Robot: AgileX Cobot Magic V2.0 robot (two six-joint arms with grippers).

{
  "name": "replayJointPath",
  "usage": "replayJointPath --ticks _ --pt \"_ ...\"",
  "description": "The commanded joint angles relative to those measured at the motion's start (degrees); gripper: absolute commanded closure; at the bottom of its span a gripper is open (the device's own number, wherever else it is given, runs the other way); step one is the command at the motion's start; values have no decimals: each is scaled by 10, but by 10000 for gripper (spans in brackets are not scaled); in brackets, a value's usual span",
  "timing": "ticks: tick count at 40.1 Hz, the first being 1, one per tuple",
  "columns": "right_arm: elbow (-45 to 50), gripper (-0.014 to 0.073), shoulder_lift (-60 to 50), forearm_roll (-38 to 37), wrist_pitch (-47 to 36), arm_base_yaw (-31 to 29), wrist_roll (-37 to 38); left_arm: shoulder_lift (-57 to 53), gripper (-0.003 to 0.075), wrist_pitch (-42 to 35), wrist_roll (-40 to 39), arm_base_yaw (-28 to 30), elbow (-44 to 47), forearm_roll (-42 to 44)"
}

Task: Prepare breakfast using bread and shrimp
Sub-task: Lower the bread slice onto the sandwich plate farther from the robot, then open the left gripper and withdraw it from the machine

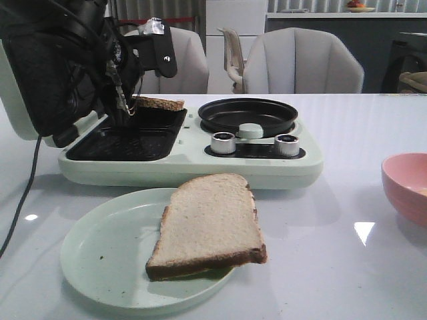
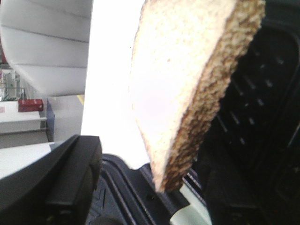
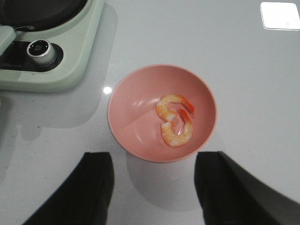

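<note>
No brand, label or writing legible on any item.

Pale green breakfast-maker appliance (image 1: pixel 193 170) at table centre, lid open at left; black ribbed grill plate (image 1: pixel 127 137) on its left half, round black frying pan (image 1: pixel 248 115) on its right half, 2 silver knobs (image 1: pixel 223 142) on the near panel.

Bread, 2 slices:
- Slice 1, tan wholemeal bread slice with dark crust (image 1: pixel 208 227): lies flat on round pale green plate (image 1: pixel 107 257), near of appliance. Long axis runs near-far; right near corner overhangs plate rim.
- Slice 2, released bread slice (image 1: pixel 160 103): on far edge of grill plate, approx. level, crust edge facing camera. Left gripper (image 1: pixel 123 100) opening at its left end. Resting on the grill in left wrist view (image 2: pixel 187 89).

Shrimp: 2 curled pink-orange shrimp pieces (image 3: pixel 176 119), touching, in the round pink bowl (image 3: pixel 136 117), far right on white table (image 1: pixel 347 267). Tails point away from the appliance.

Right gripper (image 3: pixel 154 187) above bowl's edge, fingers spread wide, nothing between them.
</note>
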Motion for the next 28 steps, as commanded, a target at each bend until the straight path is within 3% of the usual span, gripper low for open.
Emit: replayJointPath --ticks 1,12,20,28 --pt "-16 97 -1 -1 -37 -2 -2 -35 212 33 -4 -5 -21 13" --pt "-16 97 -1 -1 -37 -2 -2 -58 212 57 5 -31 -15 -50" --pt "-16 97 -1 -1 -37 -2 -2 -116 212 91 192 -37 -14 -330" --pt "-16 97 -1 -1 -37 -2 -2 -207 212 137 295 -61 -14 -539"
